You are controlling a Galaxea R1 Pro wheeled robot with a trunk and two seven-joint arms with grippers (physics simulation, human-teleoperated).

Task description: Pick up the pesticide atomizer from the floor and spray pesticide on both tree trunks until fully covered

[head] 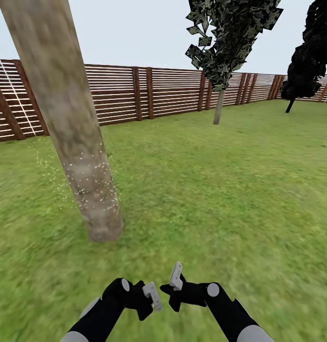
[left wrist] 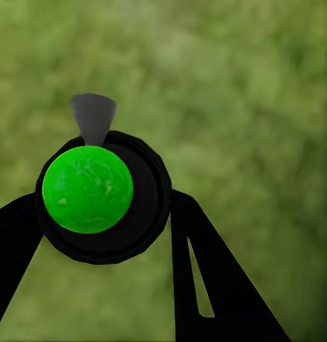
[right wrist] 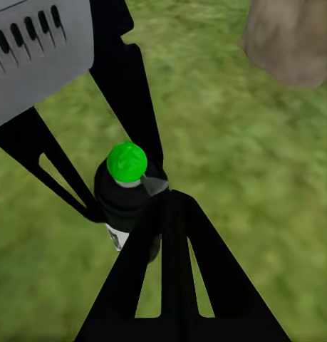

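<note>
Two views of the green-capped atomizer [left wrist: 87, 189], left end effector [left wrist: 106, 235] clamped around.

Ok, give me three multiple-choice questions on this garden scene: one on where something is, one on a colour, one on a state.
1. Where are the white spray specks? A) far tree's leaves B) low on the nearest trunk C) the fence
2. The atomizer has a cap coloured: A) red B) green C) white
3. The atomizer is: A) lying on grass B) between the left gripper fingers C) leaning on the fence

Key: B, specks dot the trunk's base; B, the cap is bright green; B, black fingers flank the bottle.
</note>
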